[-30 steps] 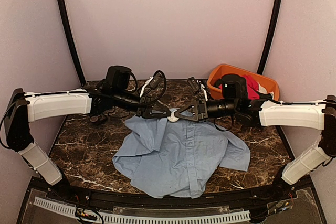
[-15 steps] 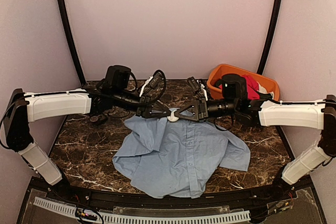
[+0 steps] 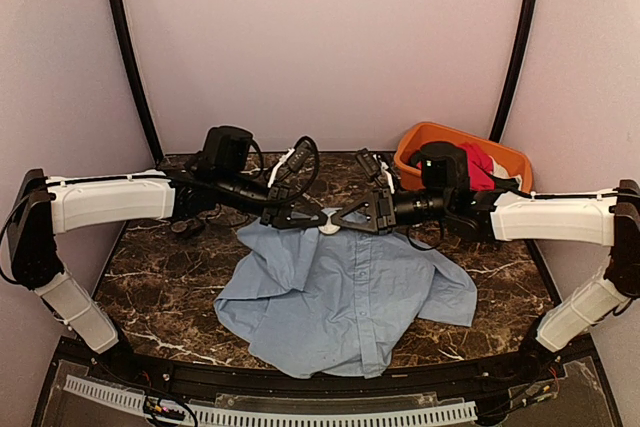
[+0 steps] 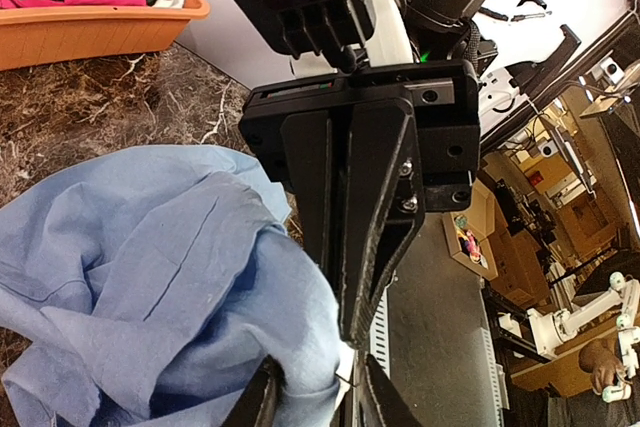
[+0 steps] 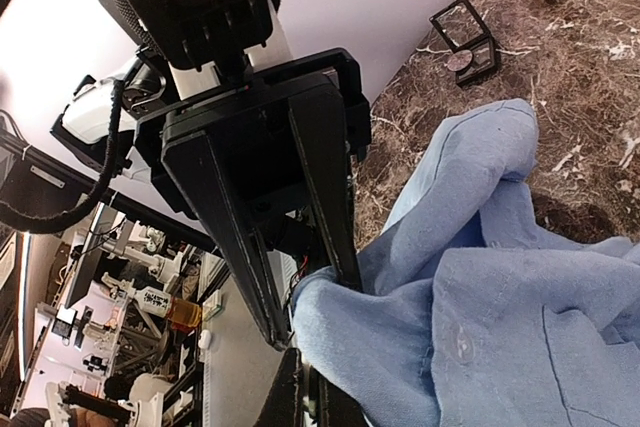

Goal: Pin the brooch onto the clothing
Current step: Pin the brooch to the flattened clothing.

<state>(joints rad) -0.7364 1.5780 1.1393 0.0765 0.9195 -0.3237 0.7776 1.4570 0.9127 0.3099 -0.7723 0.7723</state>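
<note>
Shirt (image 3: 350,297), light blue, lies spread on the dark marble table (image 3: 150,282), front up, button strip running toward the near edge, one sleeve folded out to the right. Its collar end is raised off the table at the far side, bunched into a peak between the two grippers, the white brooch showing there. Brooch (image 5: 462,63), a small whitish disc, is up at the shirt's collar, between the fingertips of the two grippers. Left gripper (image 3: 310,216) reaches in from the left, level with the table, jaws narrowed on a fold of the blue cloth; the left wrist view shows the fabric running down between its own fingers (image 4: 262,402). Right gripper (image 3: 342,217) comes in from the right to meet it nose to nose, jaws clenched tight, with the thin edge of the shirt pinched at the tips. The two sets of fingertips stand just beside each other over the raised collar. Orange bin (image 3: 425,137) stands at the far right corner behind the right arm, holding a red garment (image 3: 480,167) and some darker cloth.
</note>
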